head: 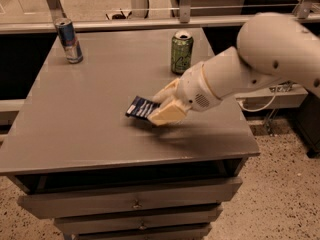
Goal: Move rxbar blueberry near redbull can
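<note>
Green can (182, 51) upright at back of grey table (90, 134) w/ drawers (135, 204) below, speckled floor (282, 199)
</note>
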`<state>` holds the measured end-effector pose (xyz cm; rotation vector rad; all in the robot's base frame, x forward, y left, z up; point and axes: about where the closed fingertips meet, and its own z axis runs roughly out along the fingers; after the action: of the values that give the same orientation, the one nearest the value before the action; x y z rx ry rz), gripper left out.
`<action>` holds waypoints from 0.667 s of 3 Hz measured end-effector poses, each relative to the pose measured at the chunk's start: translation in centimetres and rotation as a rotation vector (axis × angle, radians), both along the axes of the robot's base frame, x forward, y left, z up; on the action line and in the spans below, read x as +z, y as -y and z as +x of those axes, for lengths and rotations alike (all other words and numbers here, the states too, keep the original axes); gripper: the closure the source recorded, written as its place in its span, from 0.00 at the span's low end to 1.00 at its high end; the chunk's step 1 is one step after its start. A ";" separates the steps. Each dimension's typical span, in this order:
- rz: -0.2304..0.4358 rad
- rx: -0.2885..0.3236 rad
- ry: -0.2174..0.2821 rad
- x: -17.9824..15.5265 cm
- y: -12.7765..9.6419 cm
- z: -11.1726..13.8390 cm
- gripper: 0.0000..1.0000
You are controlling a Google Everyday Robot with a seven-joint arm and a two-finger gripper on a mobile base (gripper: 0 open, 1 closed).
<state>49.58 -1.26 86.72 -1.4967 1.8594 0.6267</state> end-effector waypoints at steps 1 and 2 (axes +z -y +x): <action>-0.007 -0.027 0.077 3.2 1.7 2.2 1.00; -0.005 -0.031 0.089 3.8 1.8 2.4 1.00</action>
<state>51.99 -3.09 90.51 -1.4724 1.8140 0.5334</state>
